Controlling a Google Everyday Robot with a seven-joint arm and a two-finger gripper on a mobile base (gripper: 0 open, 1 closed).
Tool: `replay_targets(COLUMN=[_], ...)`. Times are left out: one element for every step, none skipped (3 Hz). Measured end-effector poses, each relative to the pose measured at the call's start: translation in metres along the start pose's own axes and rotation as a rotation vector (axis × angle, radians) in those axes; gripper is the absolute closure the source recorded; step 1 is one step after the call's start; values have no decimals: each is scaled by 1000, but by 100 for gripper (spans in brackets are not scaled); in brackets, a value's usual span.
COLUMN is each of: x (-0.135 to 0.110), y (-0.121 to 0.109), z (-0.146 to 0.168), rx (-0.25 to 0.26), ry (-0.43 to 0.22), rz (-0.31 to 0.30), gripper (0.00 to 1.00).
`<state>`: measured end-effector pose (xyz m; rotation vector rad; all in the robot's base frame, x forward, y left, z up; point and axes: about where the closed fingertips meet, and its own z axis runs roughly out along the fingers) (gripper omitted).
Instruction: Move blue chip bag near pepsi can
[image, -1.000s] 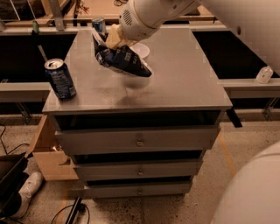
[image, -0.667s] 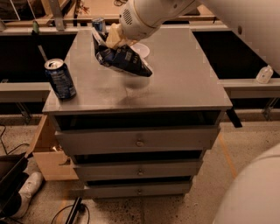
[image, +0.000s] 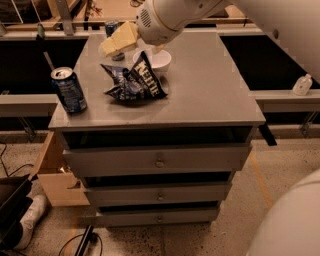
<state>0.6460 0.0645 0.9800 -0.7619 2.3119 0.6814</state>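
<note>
The blue chip bag (image: 134, 81), crumpled navy foil with white lettering, lies on the grey cabinet top (image: 210, 85) in front of the white bowl (image: 156, 61). The pepsi can (image: 69, 90), dark blue with a silver top, stands at the front left corner, a short gap left of the bag. My gripper (image: 118, 43), with yellowish fingers, hangs above and behind the bag's left end. It is open and holds nothing.
A slimmer can (image: 112, 28) stands at the back of the cabinet top, partly behind my gripper. The cabinet has several drawers (image: 159, 161) below. A cardboard box (image: 55, 180) and cables lie on the floor at the left.
The chip bag was held in the air under my gripper. It now lies on the cabinet top, let go, a little lower and nearer the front.
</note>
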Motion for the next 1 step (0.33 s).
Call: replay_targets(x=[0], y=[0], z=[0], rx=[0], ry=[0], rz=[0], gripper=[0])
